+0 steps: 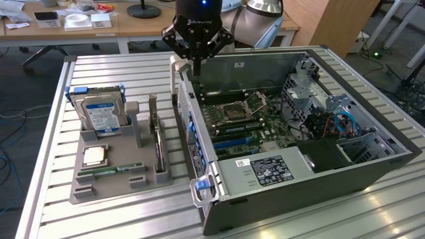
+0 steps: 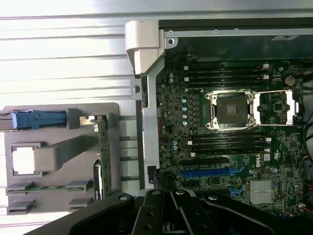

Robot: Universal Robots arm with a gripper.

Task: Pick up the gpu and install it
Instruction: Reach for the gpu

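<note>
I'm seeing the claw (image 1: 196, 71) hovering closed and empty over the case (image 1: 319, 195). The gpu (image 1: 157, 144) is standing at its seven o'clock, and the motherboard (image 2: 220, 164) is possibly reading Dell.

The exterior view looks down at a slant from well back, facing the gripper (image 1: 196, 67) across the computer case (image 1: 319, 189). The wrist view looks straight down past the gripper, much closer. Both share the CPU socket (image 1: 240, 106) (image 2: 230, 110) and parts tray (image 1: 119, 184) (image 2: 49, 198) below it.

We note the arm (image 1: 264, 7) reaching in from above, wrist held vertical. Its gripper (image 1: 196, 68) points straight down, both fingers (image 2: 152, 211) drawn tight together at the tips.
</note>
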